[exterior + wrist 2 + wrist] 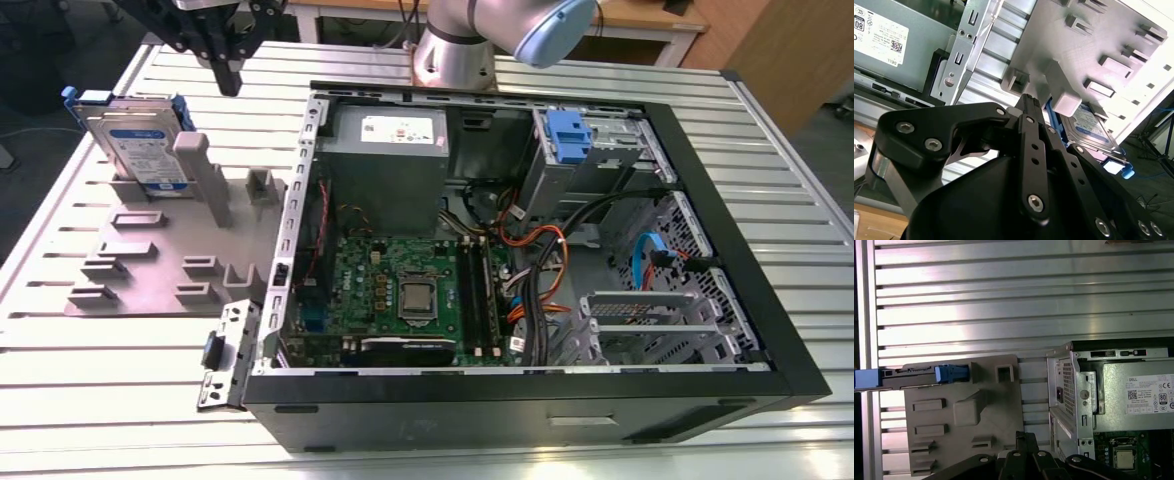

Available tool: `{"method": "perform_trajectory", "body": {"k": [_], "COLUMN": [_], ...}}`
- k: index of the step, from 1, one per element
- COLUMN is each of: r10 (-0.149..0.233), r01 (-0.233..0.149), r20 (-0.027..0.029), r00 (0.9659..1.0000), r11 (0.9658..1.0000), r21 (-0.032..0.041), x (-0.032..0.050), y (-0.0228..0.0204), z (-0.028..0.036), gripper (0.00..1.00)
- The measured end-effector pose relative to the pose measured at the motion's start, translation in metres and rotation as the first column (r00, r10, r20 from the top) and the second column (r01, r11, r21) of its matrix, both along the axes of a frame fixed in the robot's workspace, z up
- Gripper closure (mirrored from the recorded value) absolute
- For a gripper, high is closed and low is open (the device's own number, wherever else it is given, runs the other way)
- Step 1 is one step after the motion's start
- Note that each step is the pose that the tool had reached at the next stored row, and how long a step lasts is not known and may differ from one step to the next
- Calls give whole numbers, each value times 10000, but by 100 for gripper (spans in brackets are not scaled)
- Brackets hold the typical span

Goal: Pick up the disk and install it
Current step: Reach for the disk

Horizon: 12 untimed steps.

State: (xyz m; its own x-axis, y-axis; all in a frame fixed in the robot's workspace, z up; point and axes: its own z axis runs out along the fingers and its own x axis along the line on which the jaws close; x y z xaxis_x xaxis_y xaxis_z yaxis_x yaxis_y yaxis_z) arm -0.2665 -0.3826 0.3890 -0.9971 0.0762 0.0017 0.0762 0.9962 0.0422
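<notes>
The disk (pixel 139 142) stands on edge in a slot of the grey fixture plate (pixel 154 262) at the exterior view's left, its white-and-blue label facing forward and a blue bracket around it. My gripper (pixel 230 80) hangs above the table, higher than the disk and a little to the exterior view's right of it, fingers together with nothing between them. In the first wrist view the disk (pixel 909 371) appears edge-on with blue bracket ends, apart from the gripper (pixel 1026 438). In the second wrist view the disk (pixel 1095 129) sits beyond the gripper (pixel 1030 102).
An open computer case (pixel 747 300) lies on the slatted aluminium table (pixel 107 400), with motherboard (pixel 400 290), power supply (pixel 387 150) and cables inside. A grey drive cage with a fixed blue handle (pixel 567 135) sits at the case's far right. The arm's base (pixel 461 50) stands behind the case.
</notes>
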Motion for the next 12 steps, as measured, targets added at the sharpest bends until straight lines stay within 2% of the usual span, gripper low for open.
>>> {"method": "perform_trajectory", "body": {"k": [9, 12], "r10": [-1, 0], "r01": [1, 0], "r20": [0, 0], "r00": [10000, 10000], "r11": [10000, 10000], "r21": [0, 0], "x": [-19, -27], "y": [9, 34], "z": [0, 0], "gripper": [89, 89]}}
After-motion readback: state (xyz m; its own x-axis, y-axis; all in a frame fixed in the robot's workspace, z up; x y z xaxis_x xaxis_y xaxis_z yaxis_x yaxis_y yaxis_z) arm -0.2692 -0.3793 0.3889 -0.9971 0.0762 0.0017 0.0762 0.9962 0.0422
